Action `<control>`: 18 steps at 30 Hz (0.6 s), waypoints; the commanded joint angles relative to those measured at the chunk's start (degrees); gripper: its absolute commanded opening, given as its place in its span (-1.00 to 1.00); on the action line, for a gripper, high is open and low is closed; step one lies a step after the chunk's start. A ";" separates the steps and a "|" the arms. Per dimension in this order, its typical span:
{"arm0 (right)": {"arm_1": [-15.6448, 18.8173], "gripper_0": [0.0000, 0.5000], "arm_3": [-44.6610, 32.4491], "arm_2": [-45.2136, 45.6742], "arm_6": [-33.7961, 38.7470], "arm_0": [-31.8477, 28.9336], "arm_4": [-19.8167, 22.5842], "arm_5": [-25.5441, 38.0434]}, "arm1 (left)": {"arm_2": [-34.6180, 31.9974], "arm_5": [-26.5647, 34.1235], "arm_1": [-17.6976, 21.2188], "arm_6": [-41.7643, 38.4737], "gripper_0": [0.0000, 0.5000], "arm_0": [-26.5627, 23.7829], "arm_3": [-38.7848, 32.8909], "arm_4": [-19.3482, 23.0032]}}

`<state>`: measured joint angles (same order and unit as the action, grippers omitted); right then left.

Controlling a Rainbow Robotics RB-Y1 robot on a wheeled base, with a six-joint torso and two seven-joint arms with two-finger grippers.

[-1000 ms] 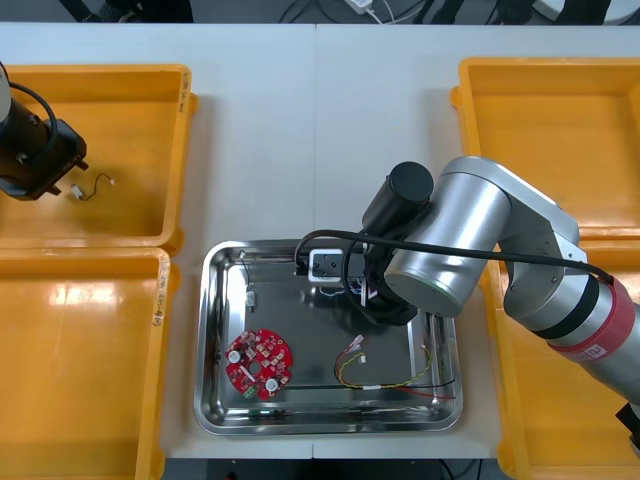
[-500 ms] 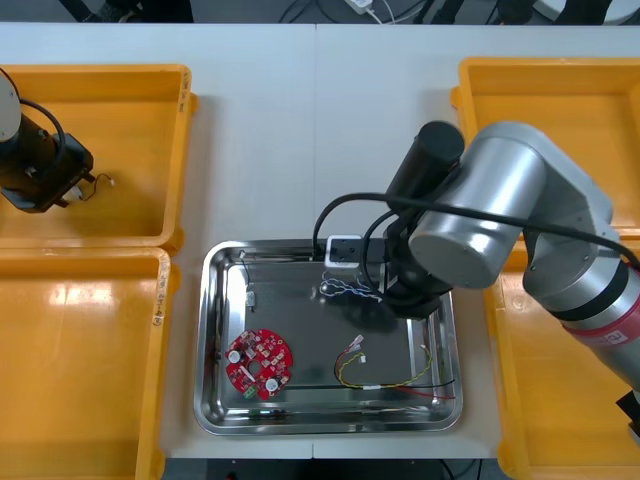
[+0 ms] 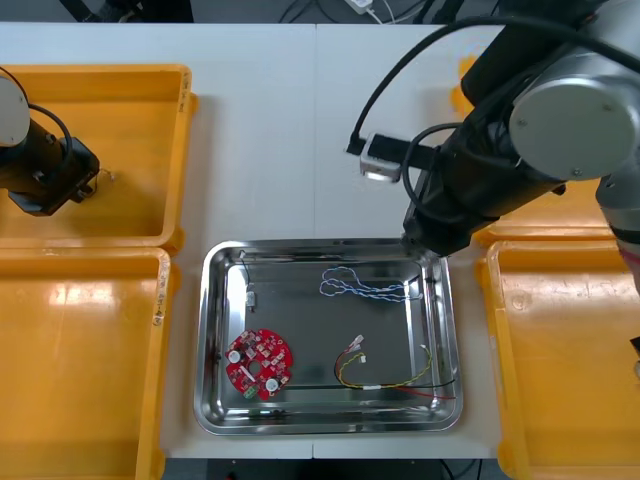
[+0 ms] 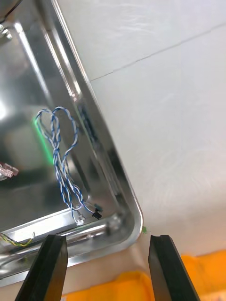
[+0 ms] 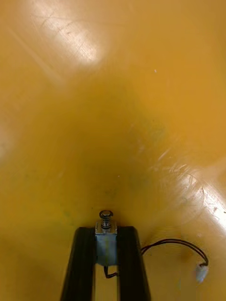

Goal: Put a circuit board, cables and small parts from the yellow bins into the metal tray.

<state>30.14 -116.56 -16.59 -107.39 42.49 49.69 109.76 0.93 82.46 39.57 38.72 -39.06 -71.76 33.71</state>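
Inside the far left yellow bin (image 3: 140,110), my left gripper (image 3: 82,182) (image 5: 106,231) is shut on a small metal part (image 5: 106,237). A thin dark wire with a white plug (image 5: 201,271) trails from that part. My right gripper (image 3: 422,238) (image 4: 106,240) hangs open and holds nothing above the far right corner of the metal tray (image 3: 215,400) (image 4: 108,155). In the tray lie a twisted blue and white cable (image 3: 365,288) (image 4: 61,164), a round red circuit board (image 3: 260,362), a red and yellow cable (image 3: 390,375) and a small metal part (image 3: 251,298).
The near left bin (image 3: 80,350), near right bin (image 3: 570,350) and far right bin (image 3: 560,110) flank the tray. My right arm's bulk reaches over the far right bin's edge. Bare white table (image 3: 300,130) lies beyond the tray.
My right arm has lifted out of the tray and moved to its far right corner, leaving the blue and white cable behind. My left gripper has shut on the small metal part.
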 commanded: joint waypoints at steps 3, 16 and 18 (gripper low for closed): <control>7.13 1.00 -2.00 4.64 7.02 3.04 2.34 0.24 | 0.74 -0.64 -0.55 3.56 -1.00 1.36 -1.80 -0.66; 16.01 1.00 -2.00 10.18 26.18 -0.13 3.84 0.24 | -1.37 0.42 -0.11 3.47 -1.00 1.18 -5.58 -0.40; 17.06 1.00 -2.00 11.32 28.38 -1.27 4.10 0.24 | -2.78 1.74 -0.02 3.30 -1.00 1.18 -8.04 -0.49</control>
<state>43.73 -116.61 -8.93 -83.82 42.71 52.95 109.77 0.71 82.66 39.54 38.72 -38.73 -74.52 33.69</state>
